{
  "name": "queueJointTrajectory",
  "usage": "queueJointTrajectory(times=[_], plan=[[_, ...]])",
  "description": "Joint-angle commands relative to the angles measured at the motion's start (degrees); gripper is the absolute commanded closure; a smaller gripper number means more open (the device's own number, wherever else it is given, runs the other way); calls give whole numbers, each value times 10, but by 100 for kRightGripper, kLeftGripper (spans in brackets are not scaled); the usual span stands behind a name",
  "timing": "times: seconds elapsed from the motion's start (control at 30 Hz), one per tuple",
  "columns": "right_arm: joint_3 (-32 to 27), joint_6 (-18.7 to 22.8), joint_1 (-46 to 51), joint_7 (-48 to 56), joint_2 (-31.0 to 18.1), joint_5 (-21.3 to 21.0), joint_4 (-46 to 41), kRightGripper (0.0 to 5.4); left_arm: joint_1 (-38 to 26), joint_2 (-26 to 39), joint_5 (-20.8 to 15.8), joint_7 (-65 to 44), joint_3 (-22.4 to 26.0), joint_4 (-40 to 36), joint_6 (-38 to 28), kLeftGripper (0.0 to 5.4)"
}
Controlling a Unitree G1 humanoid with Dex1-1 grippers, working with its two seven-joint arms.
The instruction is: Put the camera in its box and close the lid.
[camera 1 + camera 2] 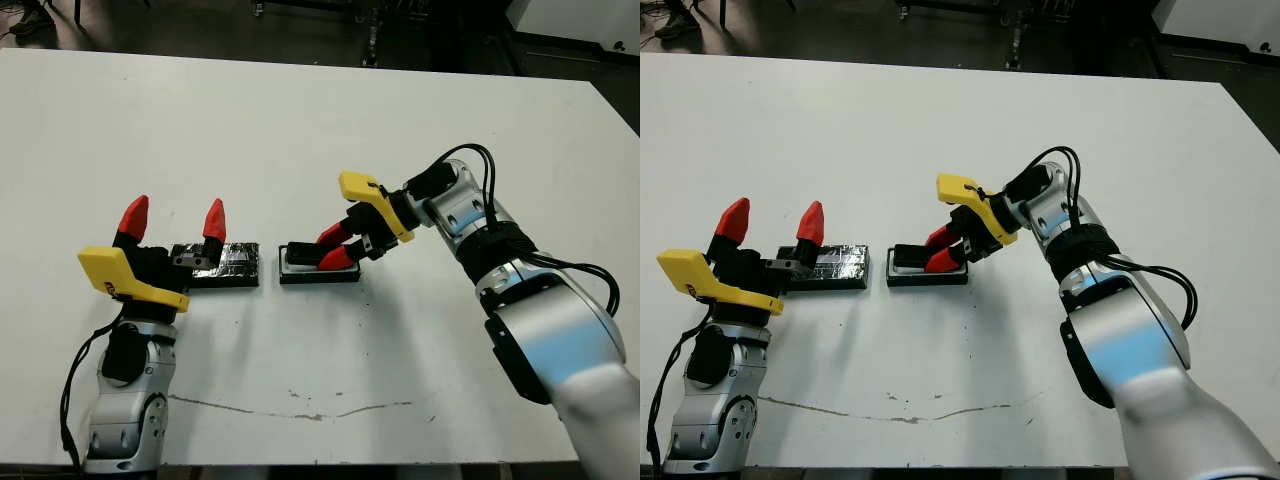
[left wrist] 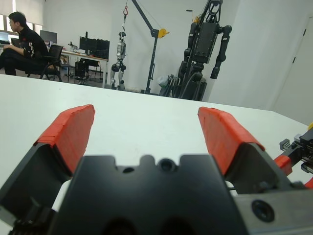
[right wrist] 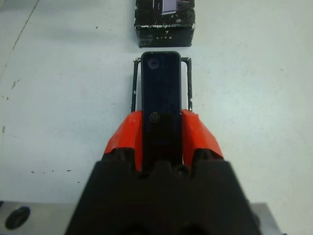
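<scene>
White and scuffed, the surface fills the head views, with dark floor beyond its far edge. Near the front, the box and the lid lie side by side, close but apart, the lid on the robot's left. The right gripper reaches in from the right, its jaws shut on the camera, which is held low over the box. The left gripper stands at the lid's left end with its jaws spread wide and its red tips pointing up, holding nothing.

From the left wrist, the two red fingers stand well apart over bare white surface; a person sits at a desk in the room beyond, and other robots stand against the wall.

From the right wrist, the camera lies clamped between the red fingers, lined up lengthwise over the box's thin dark rim. The lid sits just past the box's far end.
</scene>
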Motion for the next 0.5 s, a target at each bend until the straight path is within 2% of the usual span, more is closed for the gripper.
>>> queueJointTrajectory(times=[0.03,0.2,0.3,0.33,0.5], plan=[[9,11,0,4,-15,-17,3,374,2,-1,2,0,-1,2,4,0],[4,7,1,4,-14,-10,8,368,2,-1,1,0,-1,3,3,0],[5,16,-2,0,-13,-12,8,326,3,-3,0,0,0,4,2,0],[5,18,-2,-2,-13,-12,8,296,3,-3,0,0,0,4,1,0],[3,15,-3,-1,-14,-11,11,244,4,-3,2,1,-1,5,0,0]])
